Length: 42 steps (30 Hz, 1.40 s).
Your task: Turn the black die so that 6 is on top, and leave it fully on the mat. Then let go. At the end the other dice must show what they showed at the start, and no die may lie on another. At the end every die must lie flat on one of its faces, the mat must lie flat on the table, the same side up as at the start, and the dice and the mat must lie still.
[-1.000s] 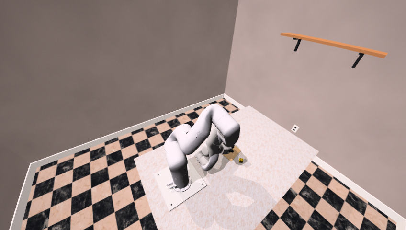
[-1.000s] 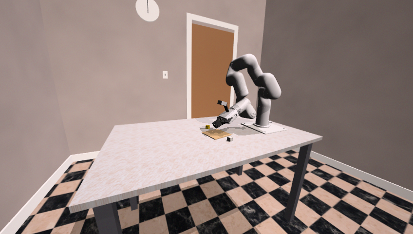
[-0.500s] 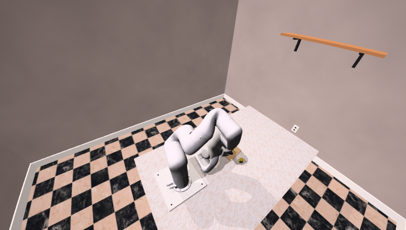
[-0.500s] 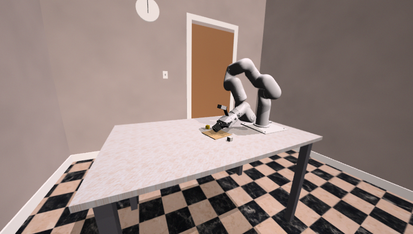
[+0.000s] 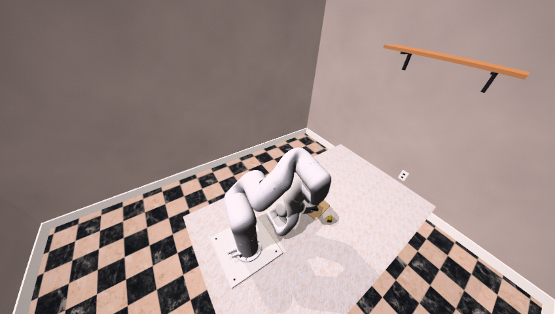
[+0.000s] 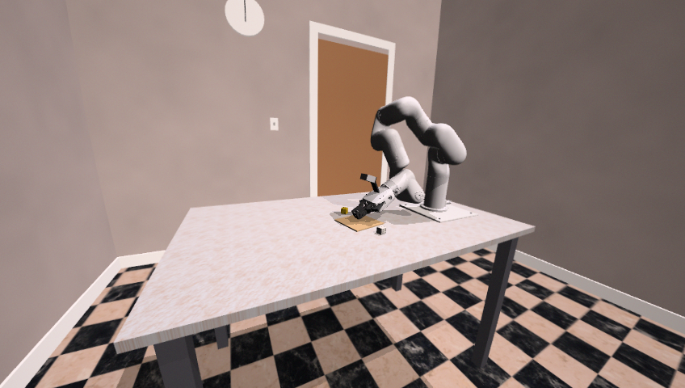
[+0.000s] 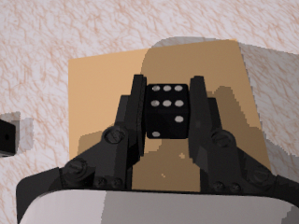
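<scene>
Claw (image 5: 315, 209) (image 6: 357, 214) (image 7: 167, 93) grasping black die (image 7: 167, 111), one finger each side. Die within the fingertips, over mat (image 5: 321, 210) (image 6: 356, 225) (image 7: 95, 89); contact below unclear. Claw's long axis slants downward; levelling 6 upward likely turns on that tilt.

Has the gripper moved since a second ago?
Yes. In the exterior view, the gripper has come down, nearer the tan mat, which lies where it did.
</scene>
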Motion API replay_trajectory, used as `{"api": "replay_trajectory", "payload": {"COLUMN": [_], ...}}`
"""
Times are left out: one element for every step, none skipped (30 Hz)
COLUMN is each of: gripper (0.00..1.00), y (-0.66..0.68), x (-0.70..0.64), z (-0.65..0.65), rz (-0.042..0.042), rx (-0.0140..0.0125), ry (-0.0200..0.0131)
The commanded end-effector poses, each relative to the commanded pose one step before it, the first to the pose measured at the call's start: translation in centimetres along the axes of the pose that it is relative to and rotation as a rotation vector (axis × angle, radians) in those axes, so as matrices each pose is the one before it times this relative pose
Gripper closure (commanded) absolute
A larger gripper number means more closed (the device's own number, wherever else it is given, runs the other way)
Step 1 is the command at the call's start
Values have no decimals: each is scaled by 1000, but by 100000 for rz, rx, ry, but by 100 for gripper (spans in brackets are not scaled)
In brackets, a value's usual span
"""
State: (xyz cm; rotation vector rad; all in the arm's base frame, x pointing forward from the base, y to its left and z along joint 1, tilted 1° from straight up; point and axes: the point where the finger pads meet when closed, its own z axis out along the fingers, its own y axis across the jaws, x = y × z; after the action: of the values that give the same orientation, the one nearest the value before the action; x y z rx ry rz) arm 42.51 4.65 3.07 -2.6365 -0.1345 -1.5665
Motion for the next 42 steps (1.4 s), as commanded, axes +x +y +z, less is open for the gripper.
{"api": "replay_trajectory", "payload": {"gripper": [79,79,79,79,79,79,79,79,79,79,79,79,79,79,79,79,79,79,79,79,79,79,79,79,79,79,79,79,79,79,79,79,79,79,79,79,79,79,79,79,79,79], "y": [-3,0,0,0,0,0,0,0,0,0,0,0,0,0,0,0,0,0,0,0,0,0,0,0,0,0,0,0,0,0,0,0,0,0,0,0,0,0,0,0,0,0], "x": [88,0,0,0,0,0,0,0,0,0,0,0,0,0,0,0,0,-2,-5,-10,-15,-21,-27,-33,-39,-45,-50,0,0,-55,-59,-62,-64,-65,-65,-65,-63,-60,-56,-51,-46,-41], "z": [-4,0,0,0,0,0,0,0,0,0,0,0,0,0,0,0,0,1,3,5,8,11,15,18,21,24,27,0,0,29,31,33,34,35,35,34,33,32,30,28,25,21], "rz": [-14,0,0,0,0,0,0,0,0,0,0,0,0,0,0,0,0,0,0,0,0,0,0,0,0,0,0,0,0,0,1,-1,-1,0,0,1,1,-1,-1,0,0,0], "rx": [2,0,0,0,0,0,0,0,0,0,0,0,0,0,0,0,0,0,0,0,0,0,0,0,0,0,0,0,0,0,0,0,0,0,0,0,0,0,0,0,0,0], "ry": [219,0,0,0,0,0,0,0,0,0,0,0,0,0,0,0,0,0,0,0,0,0,0,0,0,0,0,0,0,0,0,0,0,0,0,0,0,0,0,0,0,0]}}
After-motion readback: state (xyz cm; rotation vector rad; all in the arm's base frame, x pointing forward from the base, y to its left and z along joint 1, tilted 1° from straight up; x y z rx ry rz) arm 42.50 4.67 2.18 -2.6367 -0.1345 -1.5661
